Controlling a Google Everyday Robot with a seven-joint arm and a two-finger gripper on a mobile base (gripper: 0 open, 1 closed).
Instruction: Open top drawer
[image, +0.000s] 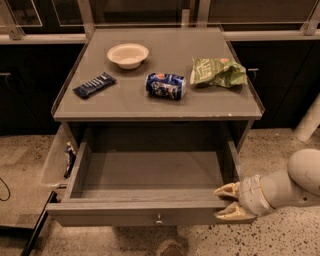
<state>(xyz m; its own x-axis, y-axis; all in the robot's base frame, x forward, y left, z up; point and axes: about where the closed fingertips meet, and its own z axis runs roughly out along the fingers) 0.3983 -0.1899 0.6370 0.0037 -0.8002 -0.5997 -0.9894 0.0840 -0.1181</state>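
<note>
The top drawer (150, 172) of the grey cabinet is pulled far out toward me and its inside is bare. Its flat grey front panel (115, 216) has a small round metal knob (158, 219) at its centre. My gripper (226, 202) is at the right end of that panel. One finger (226, 190) is behind the panel's top edge and the other is in front of it, so it grips the panel. My white forearm (295, 182) comes in from the right. No other drawers show.
On the cabinet top (150, 107) lie a white bowl (128, 54), a dark blue snack bar (94, 84), a blue can (165, 85) on its side and a green chip bag (217, 71). A side bin (56, 160) hangs at the left. Dark cabinets stand behind.
</note>
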